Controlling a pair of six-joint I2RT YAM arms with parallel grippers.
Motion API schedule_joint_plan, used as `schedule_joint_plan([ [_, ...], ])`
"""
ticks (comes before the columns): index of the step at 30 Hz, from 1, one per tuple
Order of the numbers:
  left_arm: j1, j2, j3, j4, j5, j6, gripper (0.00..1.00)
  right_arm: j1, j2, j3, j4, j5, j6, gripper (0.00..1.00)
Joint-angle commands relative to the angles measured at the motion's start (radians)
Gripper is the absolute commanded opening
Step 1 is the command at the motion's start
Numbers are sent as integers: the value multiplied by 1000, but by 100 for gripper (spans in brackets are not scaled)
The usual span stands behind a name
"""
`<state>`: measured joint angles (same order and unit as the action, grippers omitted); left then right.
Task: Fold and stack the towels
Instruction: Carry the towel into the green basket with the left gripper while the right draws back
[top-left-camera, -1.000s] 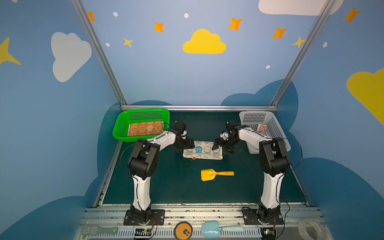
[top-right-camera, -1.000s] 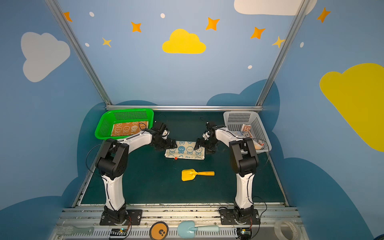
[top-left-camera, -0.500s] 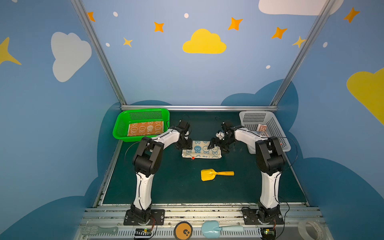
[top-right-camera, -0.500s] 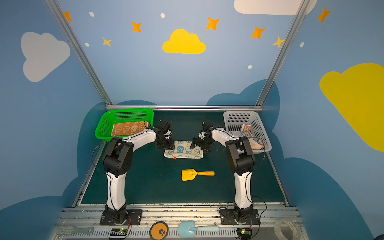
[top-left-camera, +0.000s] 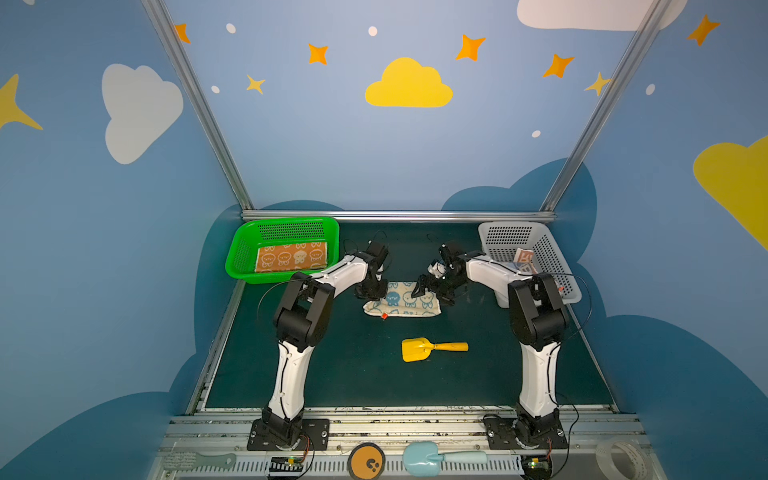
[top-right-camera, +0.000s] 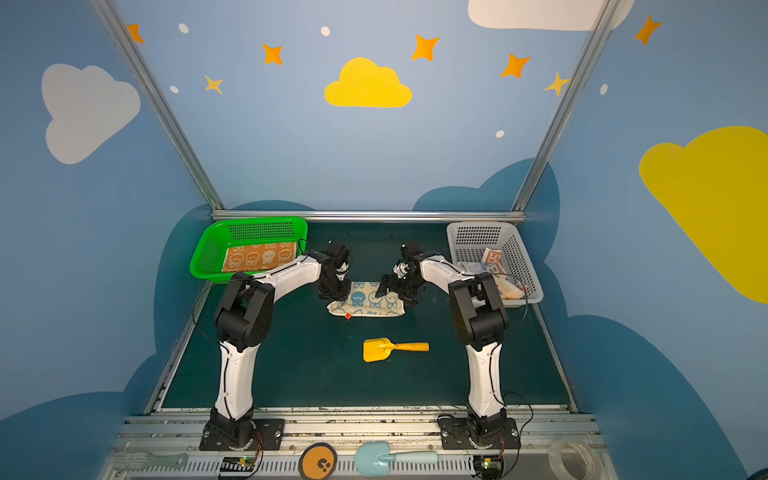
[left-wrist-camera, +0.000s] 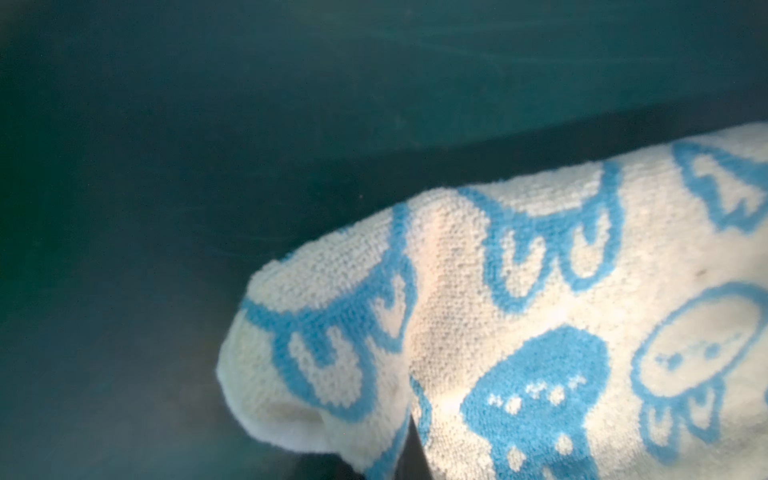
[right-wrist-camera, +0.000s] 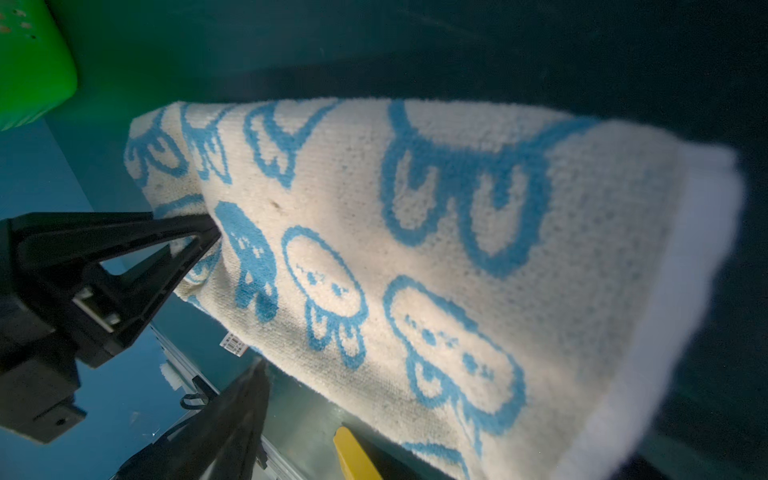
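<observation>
While your left gripper (top-left-camera: 372, 292) is pinched shut on the left corner of the blue towel (top-left-camera: 405, 305) and your right gripper (top-left-camera: 428, 291) stands wide at its right edge, cloth lying on the mat (top-left-camera: 332, 365) between them, a lift now likely drags it askew, one side unheld.

The middle towel (top-left-camera: 401, 301) lies on the counter (top-left-camera: 353, 374). Left of it and further back stands the left basket (top-left-camera: 239, 257), with a second towel (top-left-camera: 291, 257) flat inside. Right of it, likewise back, the right basket (top-left-camera: 509, 239) holds a third towel (top-left-camera: 523, 262) (partly hidden by the right arm). The toy shovel (top-left-camera: 432, 348) lies in front of the middle towel, apart from it. The left claw (top-left-camera: 372, 291) sits at its far left corner, the right claw (top-left-camera: 430, 286) over its far right part.
</observation>
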<state>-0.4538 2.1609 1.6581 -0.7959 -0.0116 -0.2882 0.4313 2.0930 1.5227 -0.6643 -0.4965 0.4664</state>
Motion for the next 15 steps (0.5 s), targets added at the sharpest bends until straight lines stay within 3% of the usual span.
schedule_joint_plan([
  [1,6,6,113,-207,-118,55,3,15,9,70,-65,-2,-31,91],
  [8,68,44,481,-495,-335,154,3,36,-10,203,-145,16,-92,91],
  [15,168,108,815,-577,-459,247,3,83,15,396,-194,1,-128,91],
])
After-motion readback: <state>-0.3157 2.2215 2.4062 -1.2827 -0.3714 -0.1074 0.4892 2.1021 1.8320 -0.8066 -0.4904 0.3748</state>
